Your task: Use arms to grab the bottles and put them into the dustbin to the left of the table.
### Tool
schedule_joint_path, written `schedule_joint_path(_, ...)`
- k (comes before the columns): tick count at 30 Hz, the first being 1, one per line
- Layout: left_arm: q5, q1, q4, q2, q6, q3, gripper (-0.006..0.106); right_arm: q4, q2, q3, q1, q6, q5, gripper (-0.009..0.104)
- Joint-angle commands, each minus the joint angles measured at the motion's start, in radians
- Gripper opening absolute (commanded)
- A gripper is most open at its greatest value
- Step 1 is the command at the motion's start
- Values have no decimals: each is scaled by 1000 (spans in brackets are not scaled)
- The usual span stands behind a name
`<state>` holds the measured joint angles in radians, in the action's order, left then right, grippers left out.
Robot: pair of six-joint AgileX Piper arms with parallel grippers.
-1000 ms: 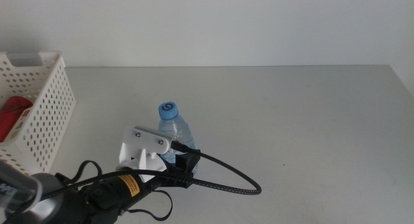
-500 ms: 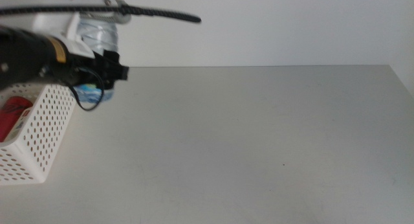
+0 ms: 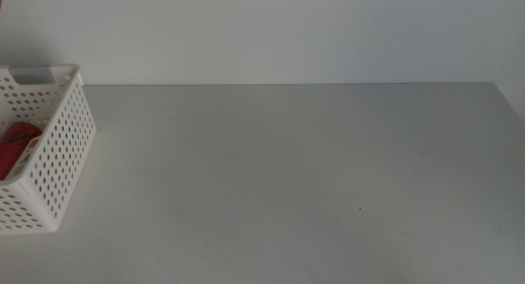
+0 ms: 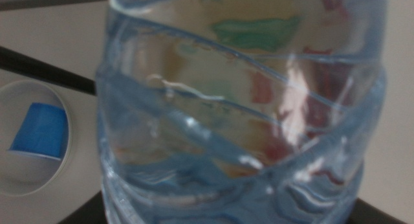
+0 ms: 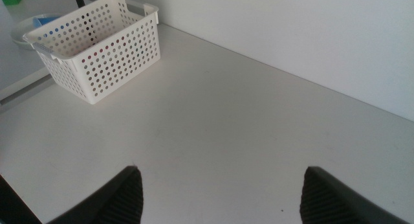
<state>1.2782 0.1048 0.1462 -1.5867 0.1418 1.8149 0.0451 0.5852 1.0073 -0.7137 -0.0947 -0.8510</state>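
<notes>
One bottle in play: water bottle (image 4: 239, 114), clear ribbed body filling the left wrist view, pressed close against that camera.
bottle axis: cannot tell, too close.
left pincer: out of the middle view; jaws hidden behind the bottle, cannot tell gap, though the bottle looks carried by it.
dustbin (image 3: 57, 144): left edge of tabletop (image 3: 312, 177); red can (image 3: 16, 146) lying inside.
key relation: bottle not over the dustbin in the middle view; judged somewhere beyond the dustbin's left side.
right pincer (image 5: 220, 191): spread wide, holding nothing, well apart from the dustbin.
</notes>
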Motion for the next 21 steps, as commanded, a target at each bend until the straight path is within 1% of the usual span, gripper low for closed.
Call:
schedule_joint_path(1, 18, 41, -1, -5, 16, 51, -2, 14, 8, 31, -3, 12, 63, 62)
schedule_joint_path(9, 19, 107, 16, -170, 16, 51, -2, 14, 8, 31, -3, 12, 63, 62)
schedule_joint_path(16, 6, 107, 7, -301, 21, 51, -1, 14, 8, 31, -3, 12, 63, 62)
schedule_joint_path(18, -19, 107, 4, -329, 26, 51, 0, 13, 8, 31, -3, 12, 63, 62)
schedule_joint_path(21, -31, 107, -1, -363, 53, 51, 8, 13, 8, 31, -3, 12, 63, 62)
